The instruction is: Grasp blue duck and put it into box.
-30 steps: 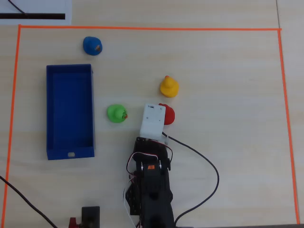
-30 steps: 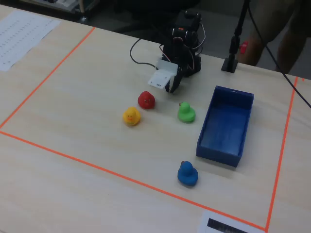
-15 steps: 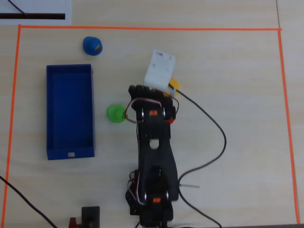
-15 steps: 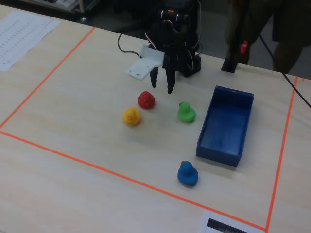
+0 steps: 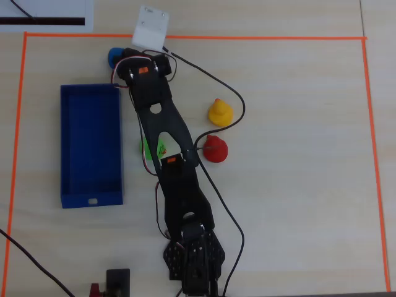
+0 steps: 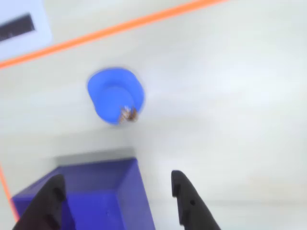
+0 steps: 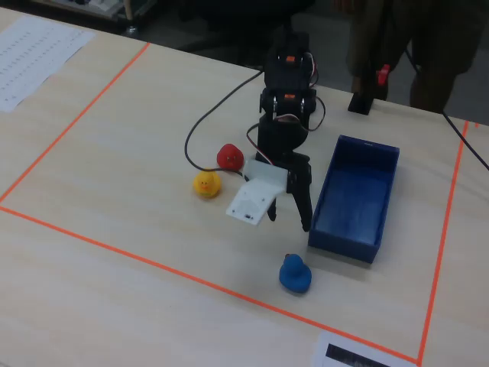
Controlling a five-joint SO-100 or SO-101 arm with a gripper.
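Pale wood tabletop [image 7: 114, 138] marked off by an orange tape line [image 7: 153, 264] carries everything; the blue duck [image 7: 294, 273] sits just inside that line, near one short end of the box [image 7: 355, 195] but apart from it, with bare table between them; in the wrist view the blue duck [image 6: 115, 95] lies beyond the box corner [image 6: 96, 191], its orange beak turned toward the box; the gripper [image 7: 290, 200] hangs above the table beside the box's long wall, short of the duck, its two dark fingers [image 6: 184, 199] spread apart and holding nothing; a white plate [image 7: 254, 200] juts from the arm [image 7: 284, 99]; on the far side of the arm from the box stand a yellow duck [image 7: 205, 183] and a red duck [image 7: 229, 157], well apart from the blue one; a green duck [image 5: 147, 148] shows beside the box in the overhead view, largely covered by the arm [image 5: 167, 130]; a black cable [image 7: 206, 122] loops past the red duck.
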